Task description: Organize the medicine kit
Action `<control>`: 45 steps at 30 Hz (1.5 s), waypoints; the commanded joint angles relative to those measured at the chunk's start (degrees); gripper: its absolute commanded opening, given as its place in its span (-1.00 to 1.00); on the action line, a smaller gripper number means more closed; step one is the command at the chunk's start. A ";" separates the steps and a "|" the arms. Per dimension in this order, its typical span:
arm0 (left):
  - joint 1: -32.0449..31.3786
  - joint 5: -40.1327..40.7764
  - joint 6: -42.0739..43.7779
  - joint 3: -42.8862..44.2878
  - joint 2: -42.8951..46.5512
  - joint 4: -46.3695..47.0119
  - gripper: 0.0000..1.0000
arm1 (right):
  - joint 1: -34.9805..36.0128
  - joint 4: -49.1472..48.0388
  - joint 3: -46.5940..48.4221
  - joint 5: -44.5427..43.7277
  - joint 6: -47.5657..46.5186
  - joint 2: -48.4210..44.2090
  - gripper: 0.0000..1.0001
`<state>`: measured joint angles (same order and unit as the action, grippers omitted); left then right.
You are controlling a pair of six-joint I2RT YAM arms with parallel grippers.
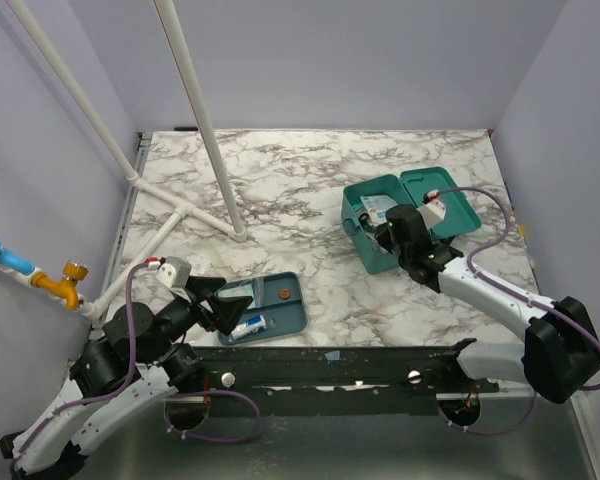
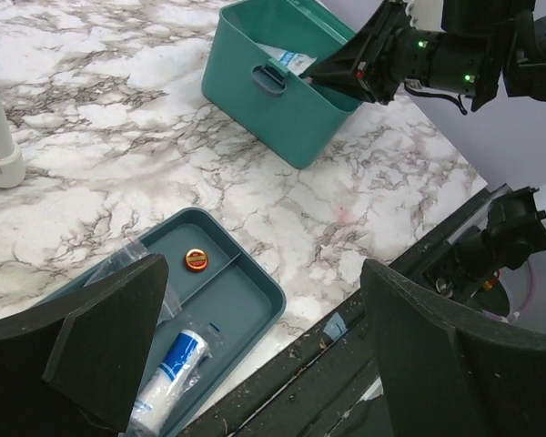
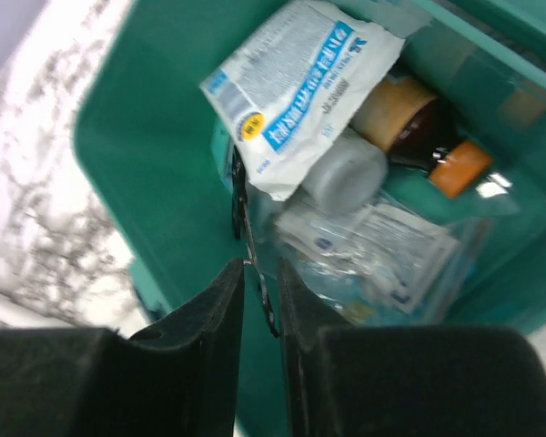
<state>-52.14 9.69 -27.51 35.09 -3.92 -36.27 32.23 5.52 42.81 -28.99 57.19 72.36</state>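
Observation:
The medicine kit [image 1: 378,252], a deep teal box with its lid open, stands at the right. It also shows in the left wrist view [image 2: 282,109] and the right wrist view [image 3: 155,155]. Inside lie a white sachet [image 3: 296,100], a brown bottle [image 3: 409,118], a grey cap and clear packets. My right gripper [image 1: 392,235] [image 3: 259,266] reaches into the box, jaws nearly together around a thin black tool [image 3: 247,214]. My left gripper [image 1: 232,312] [image 2: 264,270] is open and empty above the left edge of the flat tray [image 1: 292,318].
The shallow teal tray [image 2: 246,314] holds a small red tin [image 2: 196,259], a wrapped white-and-blue roll [image 2: 168,369] and a clear bag [image 2: 118,264]. A white pole frame [image 1: 205,120] stands at the back left. A black rail [image 1: 360,365] runs along the table's near edge.

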 commanded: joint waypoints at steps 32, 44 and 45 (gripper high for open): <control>0.06 4.76 -0.44 -0.40 -2.08 -0.49 0.86 | 0.91 18.12 17.15 38.94 -38.26 -13.00 0.13; 0.11 6.98 -1.06 -0.14 -1.17 -1.31 0.86 | 16.19 9.56 15.02 41.56 -48.71 -6.59 0.18; 0.15 7.19 -1.14 -0.18 -0.88 -1.34 0.86 | 16.68 8.20 14.47 42.49 -49.83 -6.28 0.18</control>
<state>-52.14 14.39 -27.97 34.98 -5.63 -36.40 46.85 19.55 58.74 10.41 13.34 65.28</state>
